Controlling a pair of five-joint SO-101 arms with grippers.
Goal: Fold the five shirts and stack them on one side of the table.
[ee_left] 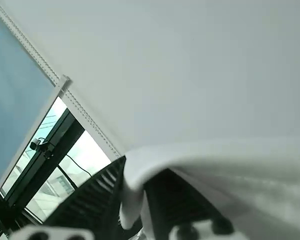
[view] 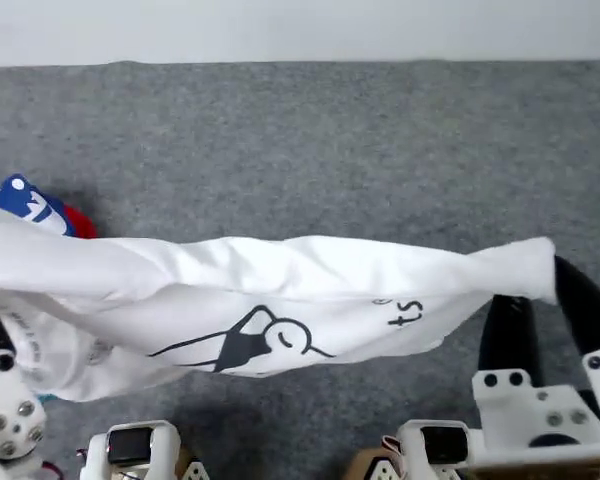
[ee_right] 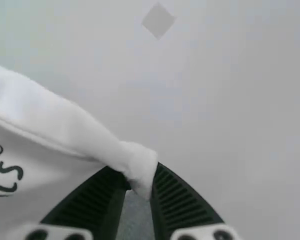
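Across mid-frame, a shirt (view: 280, 290) is held stretched — pinched by the left claw (ee_left: 135, 179) and right claw (ee_right: 138, 185); folding is judged barely begun.

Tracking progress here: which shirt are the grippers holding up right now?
The white shirt with the black line drawing, a corner pinched in the right gripper. The blue-and-red one lies on the table, partly behind it.

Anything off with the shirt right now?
The white shirt hangs between left gripper and right gripper, bunched into a roll along its top edge, not flat. A blue-and-red item pokes out near its left end.
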